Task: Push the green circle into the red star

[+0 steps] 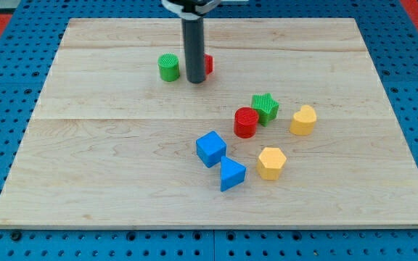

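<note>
The green circle [168, 67] stands on the wooden board [85, 159] near the view's top, left of centre. The red star [208, 64] is mostly hidden behind my dark rod, only its right edge shows. My tip [196, 81] rests on the board between the two, just right of the green circle and in front of the red star. A small gap shows between the tip and the green circle.
A red cylinder [246, 122] and a green star [265, 108] touch near the middle right. A yellow heart [303, 120] lies right of them. A blue cube [211, 148], a blue triangle [231, 174] and a yellow hexagon [271, 162] lie lower.
</note>
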